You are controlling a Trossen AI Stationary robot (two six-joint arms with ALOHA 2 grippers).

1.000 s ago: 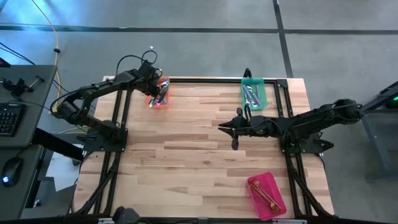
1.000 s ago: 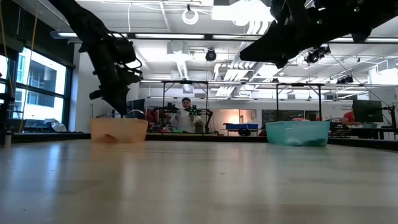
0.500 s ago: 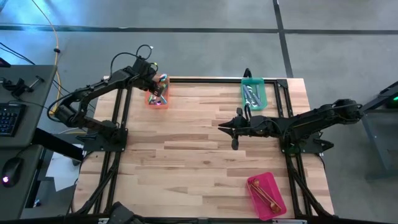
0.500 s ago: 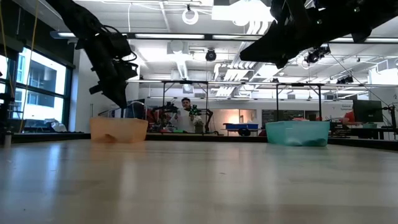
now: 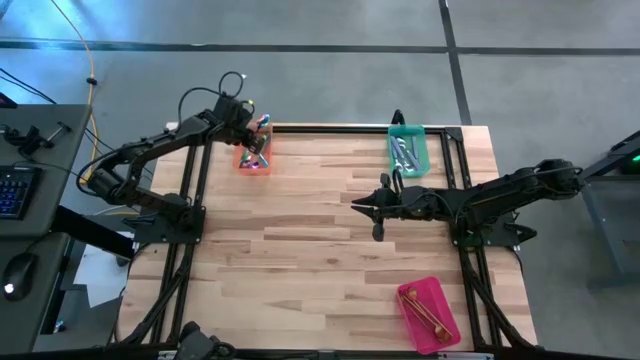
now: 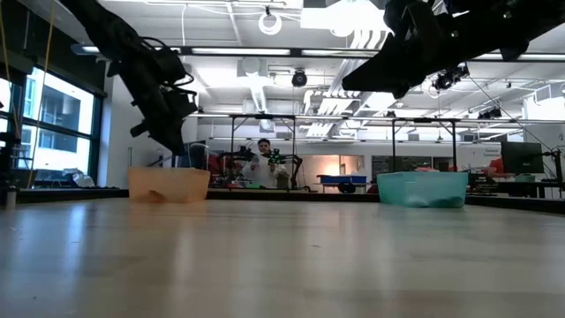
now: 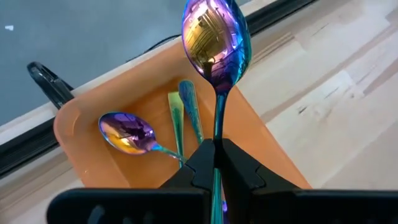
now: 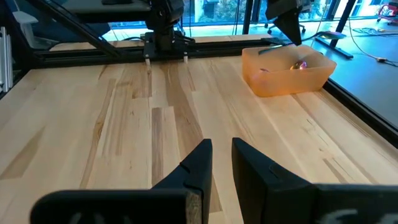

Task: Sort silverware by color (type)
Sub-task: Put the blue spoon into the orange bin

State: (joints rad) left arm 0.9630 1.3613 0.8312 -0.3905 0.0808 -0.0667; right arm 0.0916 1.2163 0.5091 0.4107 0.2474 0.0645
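Note:
My left gripper [image 7: 216, 158] is shut on an iridescent purple-green spoon [image 7: 215, 43] above the orange tray [image 7: 81, 124] at the table's far left [image 5: 254, 160]. At least three more iridescent pieces [image 7: 127, 132] lie in that tray. Silver spoons lie in the green tray [image 5: 408, 152] at the far edge, gold spoons in the pink tray [image 5: 428, 312] near the near right corner. My right gripper [image 8: 221, 158] hovers open over the table's middle [image 5: 372, 204]. My left gripper pinches the iridescent spoon's handle [image 7: 217, 127] between its two fingers, which lie along the handle. The bowl [image 7: 215, 37] sticks out beyond the fingertips. The spoon is lifted clear, above the orange tray.
Bare wooden table top [image 5: 300, 260] spreads between the three trays. A black frame rail [image 5: 330, 128] runs along the far edge. A person [image 6: 261, 163] stands far back in the room beyond the table.
My left gripper, holding the spoon, has drawn back a little toward the table's far left corner and risen slightly over the orange tray. The right arm has kept still.

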